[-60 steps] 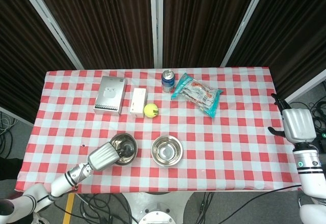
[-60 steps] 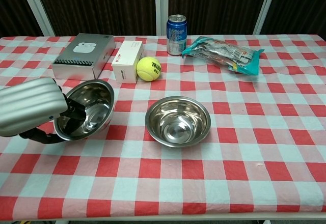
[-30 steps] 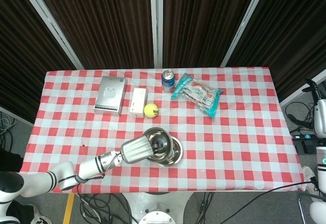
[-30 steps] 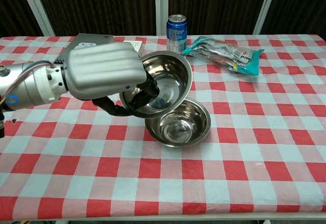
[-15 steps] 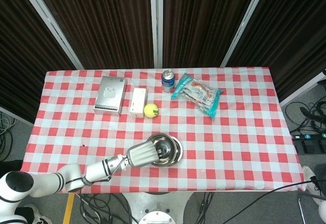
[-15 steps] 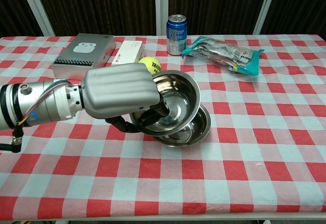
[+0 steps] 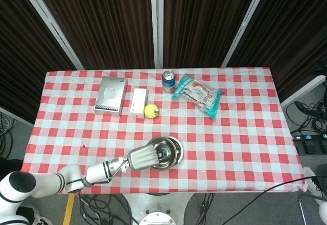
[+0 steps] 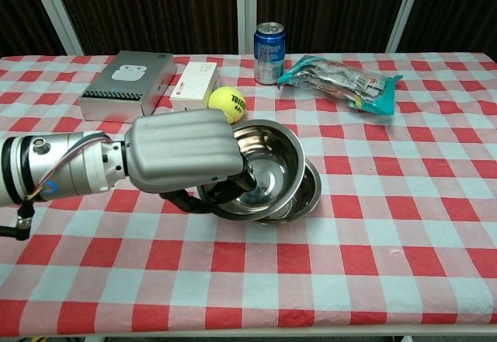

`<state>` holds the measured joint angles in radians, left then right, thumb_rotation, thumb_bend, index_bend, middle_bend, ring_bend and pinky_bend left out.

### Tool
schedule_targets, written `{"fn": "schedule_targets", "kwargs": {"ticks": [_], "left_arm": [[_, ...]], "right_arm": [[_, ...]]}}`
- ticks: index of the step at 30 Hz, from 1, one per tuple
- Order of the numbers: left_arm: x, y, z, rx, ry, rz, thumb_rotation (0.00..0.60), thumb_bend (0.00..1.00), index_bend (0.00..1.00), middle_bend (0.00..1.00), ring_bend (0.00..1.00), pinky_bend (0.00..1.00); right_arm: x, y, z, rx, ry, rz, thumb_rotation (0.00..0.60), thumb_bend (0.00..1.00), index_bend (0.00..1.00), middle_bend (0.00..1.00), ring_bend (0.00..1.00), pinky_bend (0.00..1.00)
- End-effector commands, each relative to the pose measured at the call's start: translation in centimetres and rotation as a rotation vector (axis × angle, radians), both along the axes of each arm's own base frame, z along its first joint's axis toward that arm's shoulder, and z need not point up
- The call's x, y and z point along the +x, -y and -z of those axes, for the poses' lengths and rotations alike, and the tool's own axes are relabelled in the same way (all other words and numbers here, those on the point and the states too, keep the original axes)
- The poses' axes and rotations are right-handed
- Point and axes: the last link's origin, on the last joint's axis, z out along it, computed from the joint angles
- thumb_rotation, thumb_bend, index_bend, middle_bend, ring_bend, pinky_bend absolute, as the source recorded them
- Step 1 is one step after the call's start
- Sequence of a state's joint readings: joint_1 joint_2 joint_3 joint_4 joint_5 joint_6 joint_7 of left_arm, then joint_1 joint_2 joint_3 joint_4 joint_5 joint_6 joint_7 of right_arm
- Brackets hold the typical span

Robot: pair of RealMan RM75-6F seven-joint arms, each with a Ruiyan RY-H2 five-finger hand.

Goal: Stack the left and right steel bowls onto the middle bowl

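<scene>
A steel bowl (image 8: 268, 163) is gripped at its nine-o'clock rim by the left hand (image 8: 182, 159) (fingers inside), tilted into the middle bowl (image 8: 304, 194).

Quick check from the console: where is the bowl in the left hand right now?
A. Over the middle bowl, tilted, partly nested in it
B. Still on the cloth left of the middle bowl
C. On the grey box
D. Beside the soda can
A: in the chest view the left hand grips the bowl by its left rim, tilted into the middle bowl beneath it.
</scene>
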<state>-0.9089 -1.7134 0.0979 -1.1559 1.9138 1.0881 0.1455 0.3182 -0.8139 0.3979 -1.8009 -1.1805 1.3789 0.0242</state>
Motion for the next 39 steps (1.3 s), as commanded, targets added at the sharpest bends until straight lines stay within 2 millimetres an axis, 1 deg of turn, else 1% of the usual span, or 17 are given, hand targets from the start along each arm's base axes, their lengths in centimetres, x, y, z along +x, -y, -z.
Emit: {"fn": "schedule_targets", "kwargs": {"ticks": [1,4,7,12,15,17,20,24,26,31,34,37,39], "left_arm": [[0.5,0.3,0.3,-0.01,0.002,0.016,0.6,0.37,0.71,0.72,1.0,1.0],[1.0,0.4,0.8,-0.015,0.008,0.028,0.6,0.37,0.71,0.72,1.0,1.0],[1.2,-0.1,1.3,-0.008,0.005,0.021,0.6,0.37,0.71,0.72,1.0,1.0],[0.9,-1.3,1.7,0.017,-0.012,0.008,0.6,0.37,0.71,0.72,1.0,1.0],[0.7,-1.6,1.7,0.012,-0.018,-0.003,0.6,0.36,0.71,0.7,1.0,1.0],[0.6,-1.6,1.6,0.006,-0.025,0.001,0.6,0.34,0.67,0.66,1.0,1.0],[0.7,-1.6,1.4,-0.019,-0.031,0.006,0.6,0.25,0.59,0.58,1.0,1.0],[0.7,-1.6,0.9,-0.037,-0.048,0.018,0.6,0.19,0.51,0.51,1.0,1.0],[0.8,-1.7,0.6,-0.035,-0.047,0.019,0.6,0.17,0.49,0.5,1.0,1.0],[0.6,-2.4,-1.0,-0.001,-0.051,0.009,0.6,0.16,0.48,0.49,1.0,1.0],[0.2,-3.1,-2.8,0.03,-0.026,-0.034,0.6,0.16,0.48,0.49,1.0,1.0],[-0.4,-4.1,-5.5,0.085,0.03,-0.108,0.6,0.16,0.48,0.49,0.99,1.0],[-1.5,-5.0,-7.7,0.153,0.066,-0.172,0.6,0.16,0.48,0.49,0.98,0.99]], "right_arm": [[0.8,0.0,-0.6,-0.017,-0.013,-0.009,0.6,0.04,0.16,0.33,0.8,0.77],[1.0,-0.1,-0.9,-0.024,-0.016,-0.009,0.6,0.04,0.16,0.33,0.8,0.77],[0.9,-0.2,-0.8,-0.021,-0.016,0.001,0.6,0.04,0.16,0.33,0.8,0.77],[0.5,-0.1,-0.7,-0.021,-0.013,0.009,0.6,0.04,0.16,0.33,0.79,0.77],[0.3,0.0,-1.0,-0.029,-0.012,0.01,0.6,0.04,0.16,0.33,0.79,0.77],[0.3,0.1,-1.0,-0.031,-0.012,0.011,0.6,0.04,0.16,0.33,0.79,0.77],[0.2,0.1,-0.9,-0.028,-0.011,0.014,0.6,0.04,0.16,0.33,0.79,0.77],[0.1,0.1,-0.8,-0.028,-0.01,0.018,0.6,0.04,0.16,0.33,0.79,0.77],[0.0,0.0,-0.9,-0.03,-0.008,0.018,0.6,0.04,0.16,0.33,0.79,0.77],[0.2,-0.1,-0.9,-0.031,-0.005,0.014,0.6,0.04,0.16,0.33,0.79,0.77],[0.2,-0.1,-0.9,-0.029,-0.005,0.011,0.6,0.04,0.16,0.33,0.8,0.77],[0.1,0.0,-0.6,-0.02,-0.007,0.016,0.6,0.04,0.16,0.33,0.8,0.77],[0.0,-0.1,-0.3,-0.012,-0.006,0.021,0.6,0.04,0.16,0.33,0.8,0.77]]}}
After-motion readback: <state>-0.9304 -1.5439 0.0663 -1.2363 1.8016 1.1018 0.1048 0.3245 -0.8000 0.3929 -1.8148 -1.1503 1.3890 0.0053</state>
